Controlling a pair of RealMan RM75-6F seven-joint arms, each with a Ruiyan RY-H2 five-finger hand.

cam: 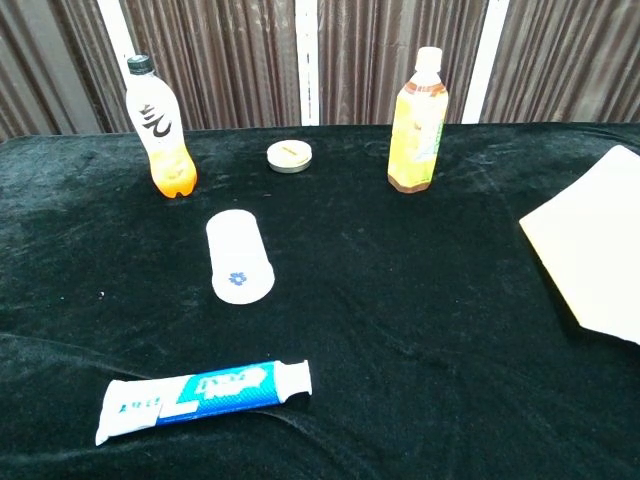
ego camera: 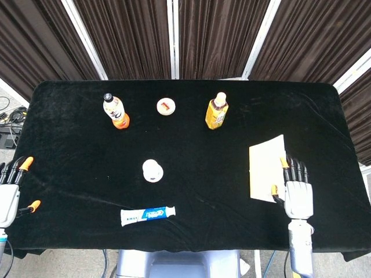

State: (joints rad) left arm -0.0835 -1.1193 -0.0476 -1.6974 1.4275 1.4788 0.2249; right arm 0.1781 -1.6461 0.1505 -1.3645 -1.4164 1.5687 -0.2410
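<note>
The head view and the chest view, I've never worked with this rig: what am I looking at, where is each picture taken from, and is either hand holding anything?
These are two robot arms with finger hands at a black table. The head view looks straight down; the chest view looks across from low in front. The right hand is raised above the table, holding a white sheet by its edge between thumb and fingers. The left hand hangs open off the table's left edge. Also there: an orange bottle, a yellow bottle, a small round tin, a white cup and a toothpaste tube.
</note>
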